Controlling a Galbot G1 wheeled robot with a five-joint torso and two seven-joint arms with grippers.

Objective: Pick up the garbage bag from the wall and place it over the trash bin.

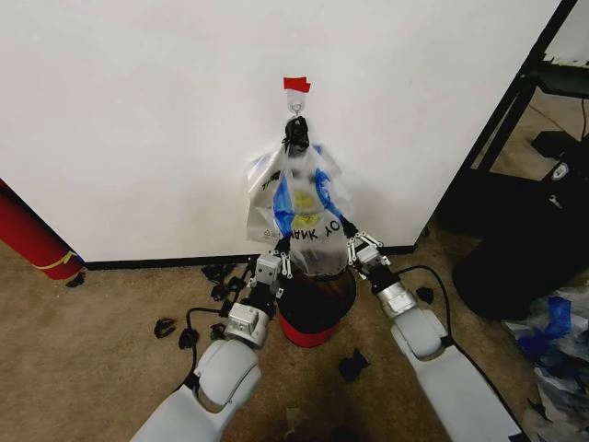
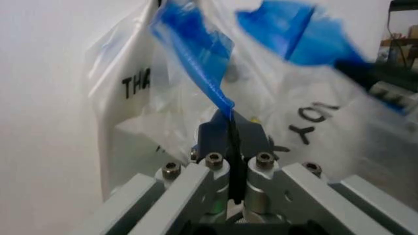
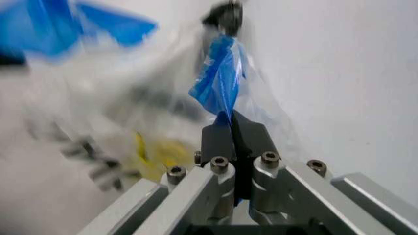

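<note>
The garbage bag (image 1: 304, 207), see-through crinkly plastic with blue patches, a yellow mark and black lettering, hangs by a black knot from a small hook (image 1: 296, 106) under red tape (image 1: 296, 85) on the white wall (image 1: 138, 110). Its lower end hangs just above the black trash bin (image 1: 316, 308) with a red base. My left gripper (image 1: 283, 247) is shut on the bag's lower left edge, pinching a blue fold (image 2: 196, 63) between its fingertips (image 2: 216, 134). My right gripper (image 1: 351, 241) is shut on the lower right edge, holding another blue fold (image 3: 219, 83).
A red cylinder (image 1: 32, 239) leans at the left by the baseboard. Small black scraps (image 1: 221, 273) lie scattered on the carpet around the bin. A large black bulk (image 1: 515, 267), a black shelf frame (image 1: 515, 101) and crumpled blue-and-clear plastic (image 1: 552, 331) crowd the right side.
</note>
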